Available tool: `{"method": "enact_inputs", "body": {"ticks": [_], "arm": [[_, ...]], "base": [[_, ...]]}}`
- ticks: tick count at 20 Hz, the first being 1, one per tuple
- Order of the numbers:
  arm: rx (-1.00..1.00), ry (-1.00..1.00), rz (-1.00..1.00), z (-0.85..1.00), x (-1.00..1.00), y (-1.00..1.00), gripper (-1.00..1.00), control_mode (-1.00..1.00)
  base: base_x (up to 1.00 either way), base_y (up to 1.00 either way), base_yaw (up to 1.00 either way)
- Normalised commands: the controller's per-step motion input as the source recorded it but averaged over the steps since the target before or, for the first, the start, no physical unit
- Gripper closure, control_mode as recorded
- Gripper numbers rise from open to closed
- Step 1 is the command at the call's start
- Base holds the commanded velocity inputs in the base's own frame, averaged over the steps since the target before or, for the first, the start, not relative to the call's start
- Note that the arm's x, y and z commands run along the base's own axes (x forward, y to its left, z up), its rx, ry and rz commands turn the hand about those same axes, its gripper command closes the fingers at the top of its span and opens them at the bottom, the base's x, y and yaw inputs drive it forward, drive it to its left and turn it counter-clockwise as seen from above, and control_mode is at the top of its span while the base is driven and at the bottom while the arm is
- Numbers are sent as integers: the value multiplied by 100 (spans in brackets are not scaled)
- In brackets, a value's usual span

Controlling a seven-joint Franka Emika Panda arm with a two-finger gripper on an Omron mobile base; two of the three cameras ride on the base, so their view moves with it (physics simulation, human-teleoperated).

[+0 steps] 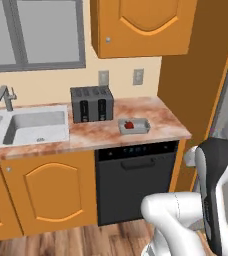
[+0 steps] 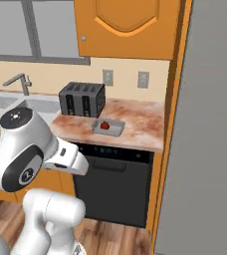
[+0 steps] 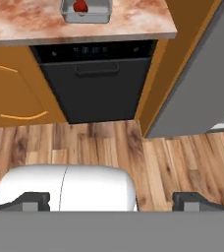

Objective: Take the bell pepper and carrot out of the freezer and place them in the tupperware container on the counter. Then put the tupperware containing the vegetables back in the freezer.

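Pinkish-brown marbled stone table (image 1: 158,117) over orange cabinets carries our landmark, the shallow grey rectangular tupperware container (image 1: 134,126); inside it we see the round glossy red bell pepper (image 1: 129,125). Left of the container stands a black-and-grey toaster (image 1: 91,103), below it a black dishwasher front (image 1: 135,180). Our hand (image 3: 112,201), well below the container, is spread wide and holds nothing.

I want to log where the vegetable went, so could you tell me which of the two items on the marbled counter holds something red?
The shallow grey rectangular tupperware container, holding a red vegetable; the black-and-grey toaster left of it holds nothing visible.
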Motion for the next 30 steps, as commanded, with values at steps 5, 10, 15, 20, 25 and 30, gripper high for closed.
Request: {"method": "enact_inputs", "body": {"ticks": [5, 10, 15, 20, 25, 30], "arm": [[0, 0, 0, 0, 0, 0, -100, 100], [0, 0, 0, 0, 0, 0, -100, 100], [0, 0, 0, 0, 0, 0, -100, 100], [0, 0, 0, 0, 0, 0, -100, 100], [0, 0, 0, 0, 0, 0, -100, 100], [0, 0, 0, 0, 0, 0, -100, 100]], "base": [[0, -100, 7], [0, -100, 8], [0, -100, 6], [11, -100, 5], [29, -86, 1], [49, -58, 0]]}}
